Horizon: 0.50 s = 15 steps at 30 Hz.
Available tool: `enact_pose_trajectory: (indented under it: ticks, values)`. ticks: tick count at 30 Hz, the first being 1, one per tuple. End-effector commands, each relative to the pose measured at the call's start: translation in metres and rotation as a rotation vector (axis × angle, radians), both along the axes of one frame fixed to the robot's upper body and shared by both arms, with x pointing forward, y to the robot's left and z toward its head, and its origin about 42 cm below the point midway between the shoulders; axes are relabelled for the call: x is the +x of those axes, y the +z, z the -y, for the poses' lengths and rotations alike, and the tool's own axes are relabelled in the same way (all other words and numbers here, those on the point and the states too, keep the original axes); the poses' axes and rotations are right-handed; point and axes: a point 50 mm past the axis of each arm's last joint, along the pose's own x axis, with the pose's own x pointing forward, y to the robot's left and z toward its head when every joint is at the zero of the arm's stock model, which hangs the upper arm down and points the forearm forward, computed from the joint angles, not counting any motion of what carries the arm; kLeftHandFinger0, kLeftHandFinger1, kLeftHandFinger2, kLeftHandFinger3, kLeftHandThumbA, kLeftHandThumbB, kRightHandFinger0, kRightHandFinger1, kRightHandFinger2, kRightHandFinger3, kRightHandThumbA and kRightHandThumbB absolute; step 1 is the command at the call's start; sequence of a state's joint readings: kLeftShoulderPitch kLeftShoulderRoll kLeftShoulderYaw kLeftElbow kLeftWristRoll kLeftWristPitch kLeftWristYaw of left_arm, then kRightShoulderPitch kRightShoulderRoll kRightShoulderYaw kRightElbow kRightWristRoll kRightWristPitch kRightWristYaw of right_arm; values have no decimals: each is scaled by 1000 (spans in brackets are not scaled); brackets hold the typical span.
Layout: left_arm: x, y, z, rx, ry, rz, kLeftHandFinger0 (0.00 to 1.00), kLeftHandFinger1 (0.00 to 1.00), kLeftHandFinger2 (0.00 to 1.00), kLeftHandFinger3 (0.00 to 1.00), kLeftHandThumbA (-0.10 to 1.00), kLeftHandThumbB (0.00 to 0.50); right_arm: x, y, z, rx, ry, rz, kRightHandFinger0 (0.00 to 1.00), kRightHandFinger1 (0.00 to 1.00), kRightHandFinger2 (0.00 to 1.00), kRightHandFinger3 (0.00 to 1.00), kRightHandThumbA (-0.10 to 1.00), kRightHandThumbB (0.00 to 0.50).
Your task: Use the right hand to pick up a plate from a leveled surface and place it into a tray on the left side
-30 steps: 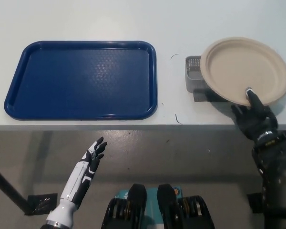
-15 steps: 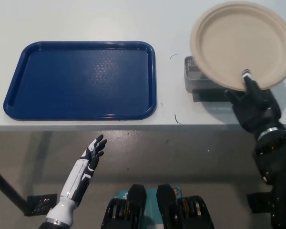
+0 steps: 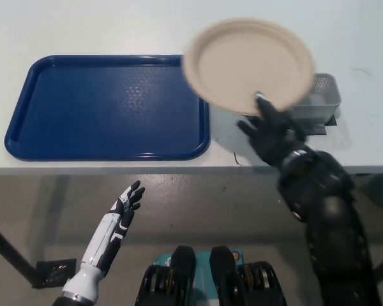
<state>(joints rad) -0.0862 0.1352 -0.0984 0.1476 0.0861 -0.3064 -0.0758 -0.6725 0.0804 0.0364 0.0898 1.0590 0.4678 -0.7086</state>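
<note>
A beige paper plate (image 3: 247,65) hangs in the air, held at its near rim by my black right hand (image 3: 272,131), which is shut on it. The plate's left edge overlaps the right end of the blue tray (image 3: 105,107) lying on the white table (image 3: 115,25) at the left. My white left hand (image 3: 126,206) rests below the table's front edge at the lower left, fingers spread and holding nothing.
A small grey mesh basket (image 3: 322,95) stands on the table just right of the plate, partly hidden by it. The table's front edge (image 3: 179,169) runs across the picture below the tray.
My right hand has lifted the plate off the grey basket and carried it left, toward the tray's right edge. The basket is still partly hidden. The left hand has not moved.
</note>
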Motion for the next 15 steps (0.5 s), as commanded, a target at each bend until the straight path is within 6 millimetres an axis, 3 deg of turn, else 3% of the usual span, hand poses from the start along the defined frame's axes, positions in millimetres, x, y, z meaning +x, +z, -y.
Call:
enact_pose_trajectory:
  ticks: [1,2,5,7,8,9,15]
  values:
    - [5,11,-5,16,-13,54,1000,1000,1000,1000,1000,148,16,36,-43,-10,94,98,0,162,614,734,-100,34]
    - [5,11,-5,18,-16,54,1000,1000,1000,1000,1000,149,19,39,-52,-12,108,96,0,158,620,868,-100,40]
    - [5,12,-4,17,-20,51,1000,1000,1000,1000,1000,153,24,49,-74,-14,144,102,0,142,640,942,-100,34]
    - [6,13,-4,20,-23,53,1000,1000,1000,1000,1000,161,26,57,-88,-27,157,112,0,147,645,667,-100,45]
    - [6,13,-4,16,-24,52,1000,1000,1000,1000,1000,161,28,61,-96,-46,166,118,0,169,672,904,-100,48]
    - [5,13,-4,17,-25,53,1000,1000,1000,1000,1000,160,28,63,-101,-59,173,120,0,171,686,986,-100,48]
    - [7,17,-4,30,-31,52,1000,1000,1000,1000,1000,181,37,76,-137,-112,193,108,0,180,752,1000,-100,62]
